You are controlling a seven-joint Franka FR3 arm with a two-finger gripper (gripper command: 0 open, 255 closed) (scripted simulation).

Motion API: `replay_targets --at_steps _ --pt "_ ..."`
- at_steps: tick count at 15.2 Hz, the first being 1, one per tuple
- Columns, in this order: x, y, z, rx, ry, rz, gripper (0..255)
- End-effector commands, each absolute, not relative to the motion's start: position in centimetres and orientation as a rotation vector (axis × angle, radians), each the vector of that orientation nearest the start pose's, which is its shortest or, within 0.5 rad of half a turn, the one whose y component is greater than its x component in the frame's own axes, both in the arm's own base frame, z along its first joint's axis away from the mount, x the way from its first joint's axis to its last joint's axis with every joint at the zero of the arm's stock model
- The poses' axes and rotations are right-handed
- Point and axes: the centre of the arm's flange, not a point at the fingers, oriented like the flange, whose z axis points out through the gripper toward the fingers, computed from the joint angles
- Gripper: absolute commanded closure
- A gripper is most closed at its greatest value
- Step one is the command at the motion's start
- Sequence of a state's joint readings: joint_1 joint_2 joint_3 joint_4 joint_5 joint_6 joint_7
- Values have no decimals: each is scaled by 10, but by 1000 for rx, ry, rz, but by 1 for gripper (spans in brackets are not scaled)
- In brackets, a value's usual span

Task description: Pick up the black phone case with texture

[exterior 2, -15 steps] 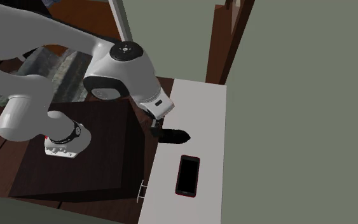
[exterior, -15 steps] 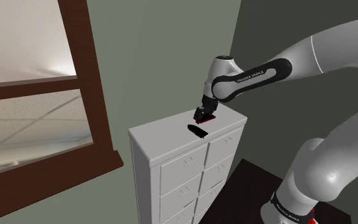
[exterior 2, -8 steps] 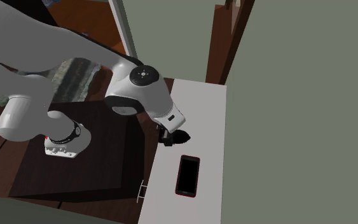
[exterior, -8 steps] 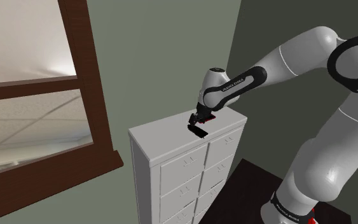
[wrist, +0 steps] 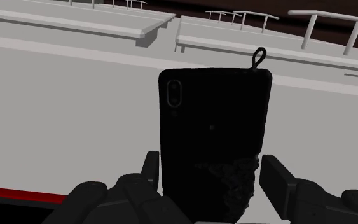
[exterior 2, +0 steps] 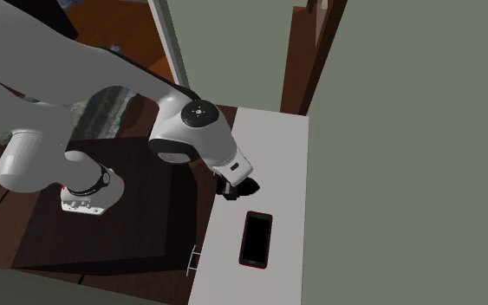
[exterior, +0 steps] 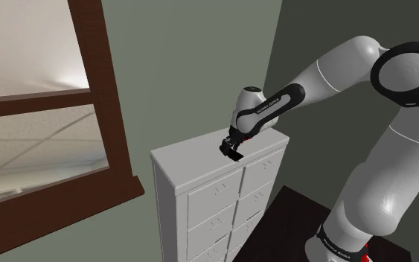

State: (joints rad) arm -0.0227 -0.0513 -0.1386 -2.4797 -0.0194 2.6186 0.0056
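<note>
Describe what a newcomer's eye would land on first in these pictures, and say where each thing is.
A big white arm sweeps in from the shoulder view's right, its black gripper low over the top of a white drawer cabinet. In the wrist view, a black phone case lies flat between the open fingers. In the second exterior view, a dark phone with a red edge lies nearby on the cabinet top.

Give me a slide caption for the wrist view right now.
Open gripper straddling the black case lying flat on the white cabinet top.
</note>
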Motion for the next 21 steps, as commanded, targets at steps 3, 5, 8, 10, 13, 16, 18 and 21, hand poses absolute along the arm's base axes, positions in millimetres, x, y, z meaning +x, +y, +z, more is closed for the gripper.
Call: replay_targets --at_steps 3,5,8,10,13,16,18,21 --pt "480 -78 327 -3137 238 -297 255" --pt "480 -78 327 -3137 238 -297 255" --pt "480 -78 327 -3137 238 -297 255" --pt "480 -78 337 -3137 238 -297 255" --pt "480 -78 353 -3137 238 -297 255" --pt "480 -78 369 -3137 238 -297 255" --pt "480 -78 380 -3137 238 -297 255" --pt "480 -78 396 -3137 238 -297 255"
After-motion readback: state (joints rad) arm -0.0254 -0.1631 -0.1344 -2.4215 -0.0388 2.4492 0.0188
